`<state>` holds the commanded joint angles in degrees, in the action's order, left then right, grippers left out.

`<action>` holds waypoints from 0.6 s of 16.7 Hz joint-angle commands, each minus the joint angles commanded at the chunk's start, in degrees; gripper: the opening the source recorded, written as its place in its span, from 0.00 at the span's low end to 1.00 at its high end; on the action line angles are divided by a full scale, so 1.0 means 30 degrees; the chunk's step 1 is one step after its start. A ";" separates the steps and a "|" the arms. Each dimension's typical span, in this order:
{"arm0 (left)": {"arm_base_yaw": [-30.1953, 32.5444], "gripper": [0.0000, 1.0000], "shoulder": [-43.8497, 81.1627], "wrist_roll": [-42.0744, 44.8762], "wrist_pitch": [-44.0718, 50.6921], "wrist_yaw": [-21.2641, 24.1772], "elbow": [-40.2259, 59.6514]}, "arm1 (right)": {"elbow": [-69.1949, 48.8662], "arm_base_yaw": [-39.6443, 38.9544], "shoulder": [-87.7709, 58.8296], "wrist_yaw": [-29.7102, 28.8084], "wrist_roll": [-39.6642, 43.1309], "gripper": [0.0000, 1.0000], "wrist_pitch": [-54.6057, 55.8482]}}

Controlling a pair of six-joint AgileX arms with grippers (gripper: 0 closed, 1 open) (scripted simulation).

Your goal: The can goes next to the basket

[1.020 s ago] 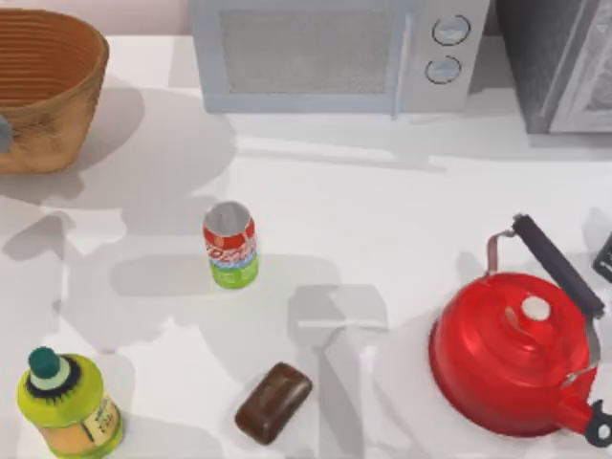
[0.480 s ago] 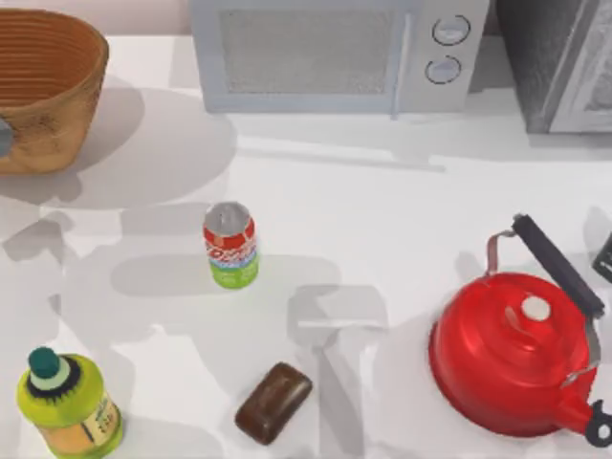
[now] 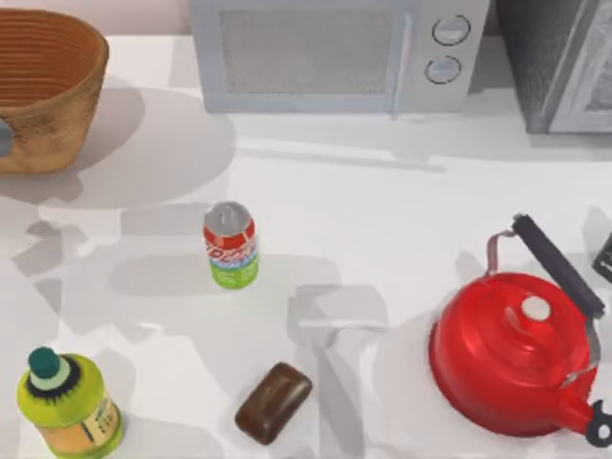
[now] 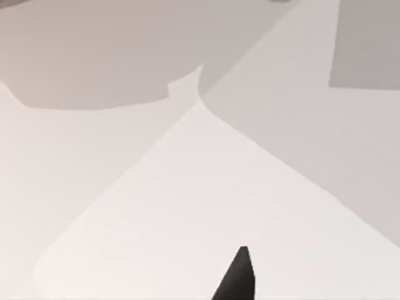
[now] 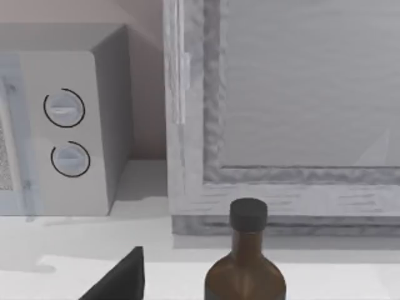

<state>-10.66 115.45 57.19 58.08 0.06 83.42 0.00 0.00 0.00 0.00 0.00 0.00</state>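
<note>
can untouched, shadows shifting at left

changed: grey arm shadows on the table (image 3: 382, 210) at left, between basket (image 3: 43, 86) and bottle (image 3: 67, 402), redrawn since a second ago. can (image 3: 230, 245) same spot, upright, mid-table, well apart from basket at far left corner. likely meaning: left arm moving overhead, approach only begun, no grasp yet.

top view: can, basket, bottle, kettle (image 3: 516, 354), brown soap (image 3: 274, 402), microwave (image 3: 335, 53).
left wrist view: bare table, one dark fingertip (image 4: 240, 278); opening cannot be told.
right wrist view: brown glass bottle (image 5: 247, 262), microwave dials, cabinet, one dark fingertip (image 5: 122, 281); opening cannot be told.
</note>
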 joint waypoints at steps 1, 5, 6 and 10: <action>0.0000 0.25 0.0000 0.0000 0.0000 0.0000 0.0000 | 0.0000 0.0000 0.0000 0.0000 0.0000 1.00 0.0000; 0.0000 0.00 0.0000 0.0000 0.0000 0.0000 0.0000 | 0.0000 0.0000 0.0000 0.0000 0.0000 1.00 0.0000; 0.0000 0.00 0.0000 0.0000 0.0000 0.0000 0.0000 | 0.0000 0.0000 0.0000 0.0000 0.0000 1.00 0.0000; 0.0000 0.00 0.0000 0.0000 0.0000 0.0000 0.0000 | 0.0000 0.0000 0.0000 0.0000 0.0000 1.00 0.0000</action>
<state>-10.66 115.45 57.19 58.08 0.06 83.42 0.00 0.00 0.00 0.00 0.00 0.00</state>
